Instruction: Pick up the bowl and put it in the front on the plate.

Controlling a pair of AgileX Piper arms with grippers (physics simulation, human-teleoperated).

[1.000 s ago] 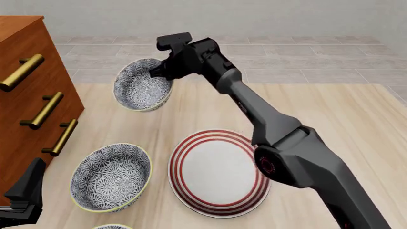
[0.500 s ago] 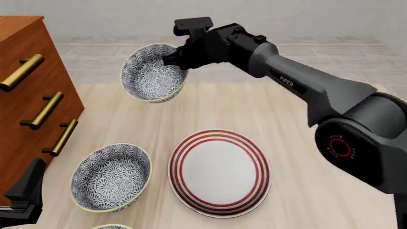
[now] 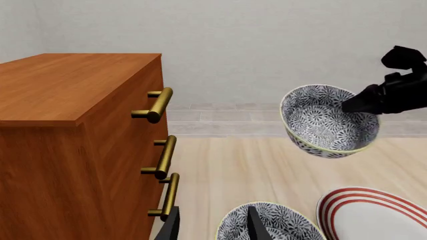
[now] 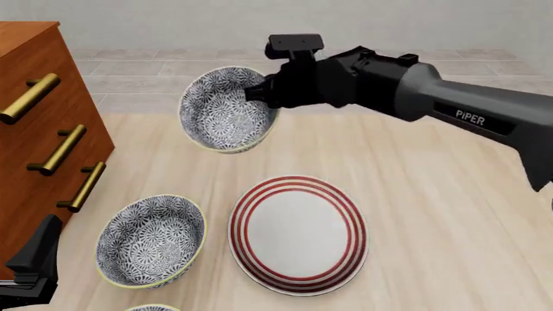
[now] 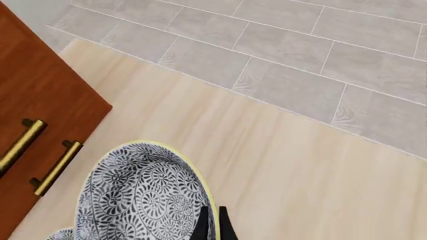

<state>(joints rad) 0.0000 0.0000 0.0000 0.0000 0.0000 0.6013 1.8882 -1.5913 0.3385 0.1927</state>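
Front view first: the right gripper (image 4: 259, 94) has the bowl (image 4: 226, 110) pinched by its rim on the side facing the arm, jaws clamped on it; the bowl hangs in the air, tipped so its patterned inside faces the camera; compared to a second ago it has risen and drifted toward the middle of the table, and the arm has swung from stretched across the plate to reaching in from the right; so the carry is well underway, I'd say, but the bowl still sits beyond the plate (image 4: 298, 234) rather than over it; the plate lies bare on the table (image 4: 432, 194); a second patterned bowl (image 4: 150, 240) rests just left of the plate, untouched; the wooden dresser (image 4: 35, 116) stands at the left edge.

Left wrist view: the left gripper (image 3: 213, 227) idles low by the dresser (image 3: 73, 125), fingers apart with nothing between them; from here the bowl (image 3: 328, 121) is clearly off the table, tilted, with the right gripper (image 3: 357, 102) on its rim; the plate (image 3: 377, 215) peeks in at the corner.

Right wrist view: fingertips (image 5: 212, 222) close together on the bowl's (image 5: 143, 195) yellowish rim; wood table and grey tile floor past it; next up, probably, bringing it back and down over the plate, leveling it first so it doesn't land on edge.
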